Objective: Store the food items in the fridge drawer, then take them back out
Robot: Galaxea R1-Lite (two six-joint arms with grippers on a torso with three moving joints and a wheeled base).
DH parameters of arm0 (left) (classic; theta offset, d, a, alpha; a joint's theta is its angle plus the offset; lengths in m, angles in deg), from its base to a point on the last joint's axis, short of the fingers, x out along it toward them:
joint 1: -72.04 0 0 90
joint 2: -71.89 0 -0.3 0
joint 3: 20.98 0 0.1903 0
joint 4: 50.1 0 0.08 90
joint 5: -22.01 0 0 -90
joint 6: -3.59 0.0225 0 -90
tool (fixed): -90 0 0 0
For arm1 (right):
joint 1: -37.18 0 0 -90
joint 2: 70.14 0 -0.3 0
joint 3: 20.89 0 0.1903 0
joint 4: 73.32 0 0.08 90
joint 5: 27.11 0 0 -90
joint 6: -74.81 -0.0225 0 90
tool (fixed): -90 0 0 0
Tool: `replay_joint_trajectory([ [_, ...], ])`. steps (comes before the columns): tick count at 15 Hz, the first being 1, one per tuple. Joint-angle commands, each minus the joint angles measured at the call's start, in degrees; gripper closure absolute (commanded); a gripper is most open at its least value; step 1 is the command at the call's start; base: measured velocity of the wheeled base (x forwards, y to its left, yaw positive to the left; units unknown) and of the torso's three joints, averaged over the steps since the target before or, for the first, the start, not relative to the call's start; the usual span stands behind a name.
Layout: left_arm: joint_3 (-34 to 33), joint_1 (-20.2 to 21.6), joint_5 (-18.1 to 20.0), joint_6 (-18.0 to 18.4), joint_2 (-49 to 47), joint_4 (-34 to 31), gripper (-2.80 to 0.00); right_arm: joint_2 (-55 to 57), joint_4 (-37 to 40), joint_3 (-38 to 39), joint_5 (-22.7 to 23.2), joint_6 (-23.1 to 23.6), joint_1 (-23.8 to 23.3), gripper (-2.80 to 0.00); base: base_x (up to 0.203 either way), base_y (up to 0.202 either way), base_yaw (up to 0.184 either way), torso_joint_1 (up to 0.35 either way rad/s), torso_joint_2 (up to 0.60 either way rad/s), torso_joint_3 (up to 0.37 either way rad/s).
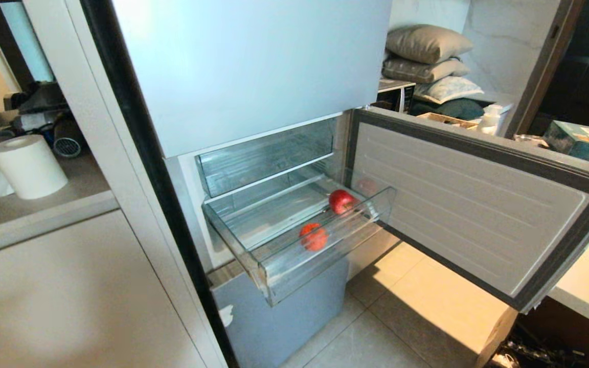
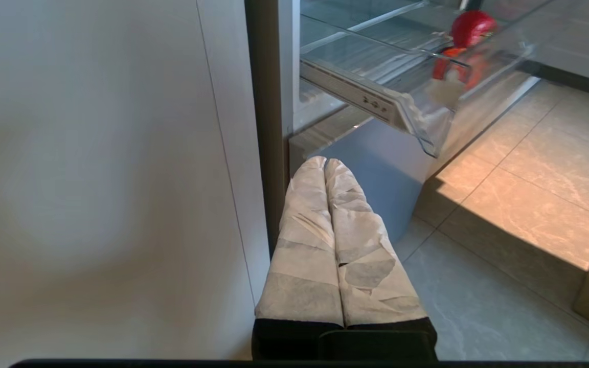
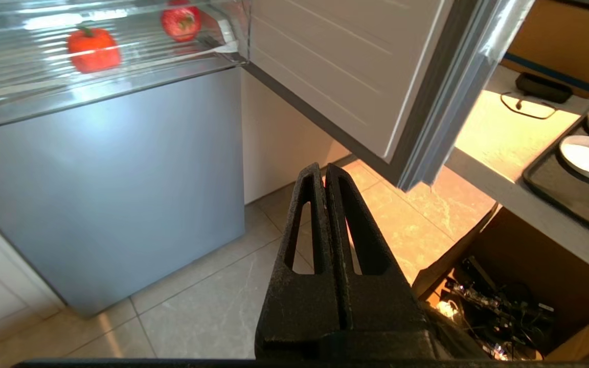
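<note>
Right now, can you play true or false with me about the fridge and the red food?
1. The fridge drawer is pulled out. True.
2. There are three red food items in the drawer. False: two, an apple and an orange-red pepper.
3. The left gripper is holding the apple. False: it is shut and empty, low beside the fridge.
4. The fridge door stands open. True.
5. The right gripper is shut, holding nothing. True.
</note>
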Motion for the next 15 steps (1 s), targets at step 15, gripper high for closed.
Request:
replay_joint_trajectory([
  [15, -0.09, 0.00, 0.00, -0.06, 0.13, 0.05, 0.00, 68.63, -5.60, -29.34, 16.17, -9.63, 3.53, 0.00, 0.005, 0.000, 0.000, 0.003, 0.00, -0.001],
])
